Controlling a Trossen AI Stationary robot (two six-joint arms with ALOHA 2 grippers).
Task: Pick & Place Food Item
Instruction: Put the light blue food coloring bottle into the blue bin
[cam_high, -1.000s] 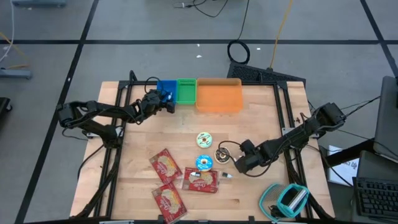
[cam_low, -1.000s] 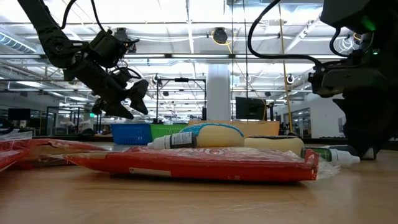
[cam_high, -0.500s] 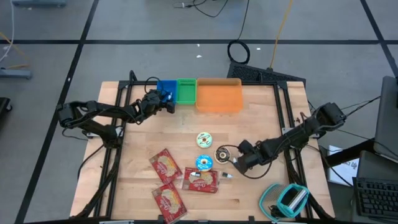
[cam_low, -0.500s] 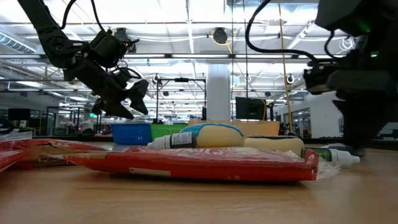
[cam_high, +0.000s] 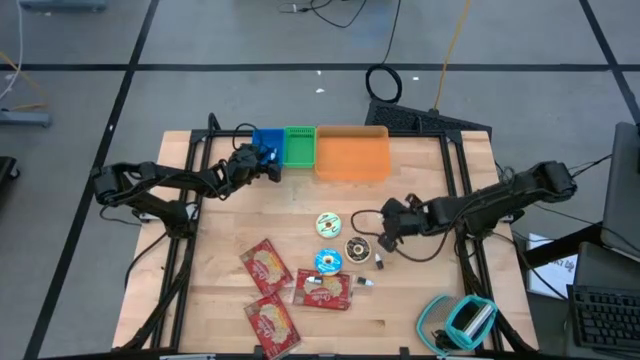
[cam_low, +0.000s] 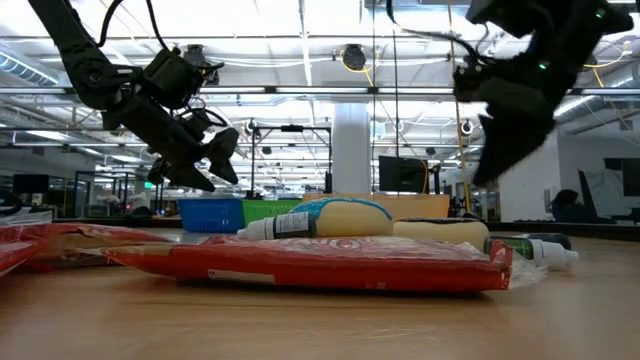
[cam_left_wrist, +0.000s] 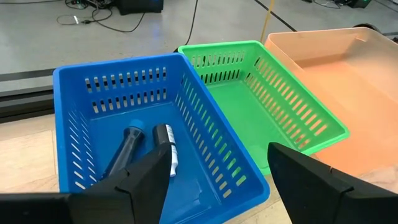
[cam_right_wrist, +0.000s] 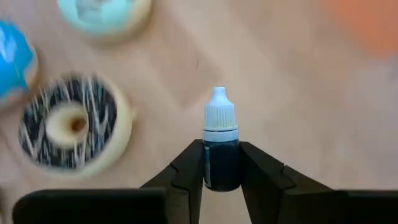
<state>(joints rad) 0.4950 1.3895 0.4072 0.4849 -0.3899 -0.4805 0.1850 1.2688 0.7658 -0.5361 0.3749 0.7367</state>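
My right gripper (cam_right_wrist: 221, 177) is shut on a small dark bottle (cam_right_wrist: 221, 155) with a white cap (cam_right_wrist: 219, 112). It hangs above the wood just right of the chocolate doughnut (cam_right_wrist: 68, 127); the high view shows this gripper (cam_high: 386, 240) beside that doughnut (cam_high: 357, 248). A mint doughnut (cam_high: 329, 224) and a blue doughnut (cam_high: 328, 262) lie flat nearby. My left gripper (cam_left_wrist: 217, 180) stands open above the blue basket (cam_left_wrist: 124, 124), touching nothing. My right gripper pinches the bottle's dark body (cam_right_wrist: 221, 168) between its two fingers, one on each side. The fingers slant down from above and run along the bottle. The white cap sticks out past the fingertips, and the bottle is lifted clear of the table.
Green basket (cam_high: 300, 145) and orange bin (cam_high: 352, 153) stand by the blue basket (cam_high: 267, 143) at the far edge. Three red packets (cam_high: 266, 267) lie near the front, one with a bottle (cam_high: 320, 283) on it. Another small bottle (cam_high: 365, 283) and a teal device (cam_high: 460, 320) are front right.
My right gripper has risen from the table and swung toward the far edge, rolling its wrist as it went. In the low view it has gone from table height to well above it. The doughnuts and packets lie where they were.
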